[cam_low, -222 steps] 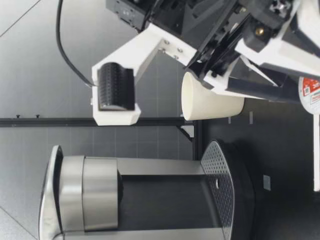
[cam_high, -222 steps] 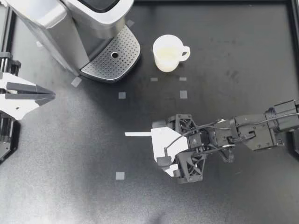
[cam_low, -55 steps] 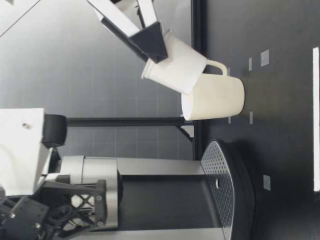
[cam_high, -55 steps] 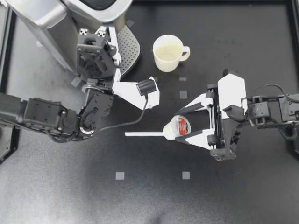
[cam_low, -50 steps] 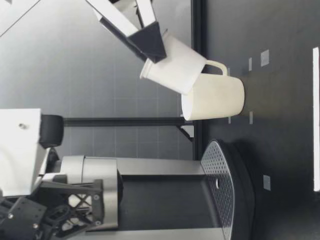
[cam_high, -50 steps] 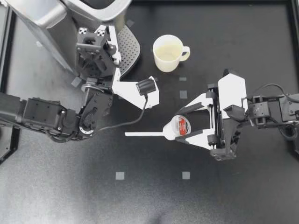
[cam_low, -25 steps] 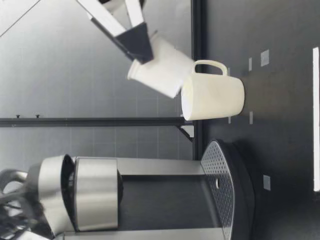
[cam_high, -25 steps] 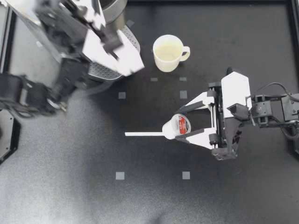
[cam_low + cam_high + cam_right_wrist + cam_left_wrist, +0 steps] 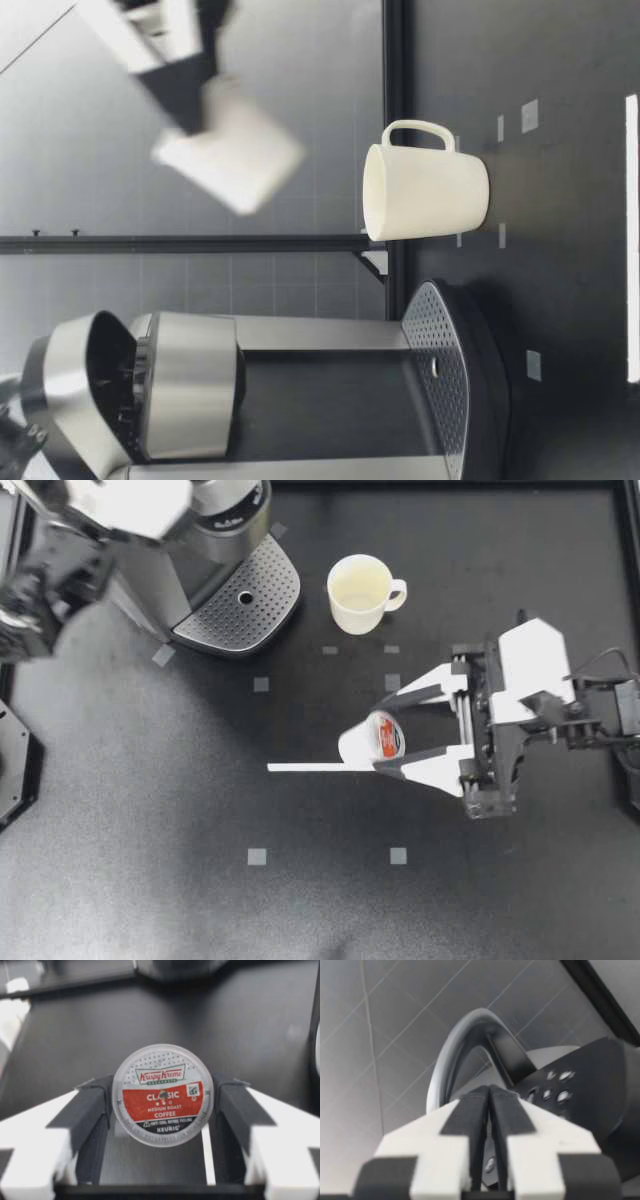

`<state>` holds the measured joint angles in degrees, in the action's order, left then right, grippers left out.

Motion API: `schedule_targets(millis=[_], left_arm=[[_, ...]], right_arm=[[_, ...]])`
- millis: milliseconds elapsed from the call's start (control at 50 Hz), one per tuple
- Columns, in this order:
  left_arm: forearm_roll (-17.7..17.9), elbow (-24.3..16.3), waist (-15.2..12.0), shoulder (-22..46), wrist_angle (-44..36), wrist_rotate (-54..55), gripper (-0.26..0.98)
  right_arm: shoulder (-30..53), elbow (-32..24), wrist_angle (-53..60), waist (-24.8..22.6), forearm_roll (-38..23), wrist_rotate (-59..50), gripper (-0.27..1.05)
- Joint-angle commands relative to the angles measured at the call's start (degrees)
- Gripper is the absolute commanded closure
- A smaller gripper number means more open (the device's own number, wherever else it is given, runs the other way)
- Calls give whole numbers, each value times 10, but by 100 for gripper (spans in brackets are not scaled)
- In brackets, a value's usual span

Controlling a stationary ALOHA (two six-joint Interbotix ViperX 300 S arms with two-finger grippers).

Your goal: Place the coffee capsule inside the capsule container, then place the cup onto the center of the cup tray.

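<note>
My right gripper (image 9: pixel 384 737) is shut on a white coffee capsule (image 9: pixel 378 740) with a red foil lid, held tilted in the air over mid-table. In the right wrist view the capsule (image 9: pixel 162 1094) sits gripped between both fingers (image 9: pixel 94 1112). The low view shows it blurred, the capsule (image 9: pixel 232 148) high above the table. A cream cup (image 9: pixel 360 592) stands upright beside the coffee machine (image 9: pixel 200 550), off the perforated cup tray (image 9: pixel 240 605). The machine's lid (image 9: pixel 70 400) stands raised. My left gripper (image 9: pixel 135 502), blurred, hovers over the machine's top; its fingers (image 9: pixel 472 1110) are shut by the lid's rim.
A thin white strip (image 9: pixel 305 768) and small grey tape squares (image 9: pixel 257 856) mark the black table. A black frame rail (image 9: pixel 450 485) borders the far edge. My left arm (image 9: pixel 45 575) crosses the machine's left side.
My left arm swung from beside the cup tray to the machine's top, and the lid now stands raised. My right gripper lifted the capsule higher and drew back slightly.
</note>
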<state>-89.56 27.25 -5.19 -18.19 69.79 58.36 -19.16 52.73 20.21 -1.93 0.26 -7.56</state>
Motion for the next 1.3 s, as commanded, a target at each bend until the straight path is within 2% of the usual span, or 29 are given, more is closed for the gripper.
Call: schedule_targets(millis=[0, 220, 640, 900, 1140, 1280], left_arm=[[-2, 4, -14, -32, -16, 18, 59], [-2, 24, -47, -60, -58, 47, 59], [-4, 46, -97, -98, -112, 88, 59], [-6, 43, -102, -109, -155, 93, 59], [-10, 40, -102, -139, -316, 151, 59], [-12, 45, -102, -163, -352, 170, 59]], right_arm=[[-19, -11, 34, 4, -1, 8, 20], [-26, -28, 87, 32, 1, 33, 20], [-17, -74, 87, 81, 0, 81, 20], [-14, -90, 88, 114, 1, 83, 20], [4, -135, 79, 171, -3, 86, 20], [33, -183, 30, 185, -6, 100, 20]])
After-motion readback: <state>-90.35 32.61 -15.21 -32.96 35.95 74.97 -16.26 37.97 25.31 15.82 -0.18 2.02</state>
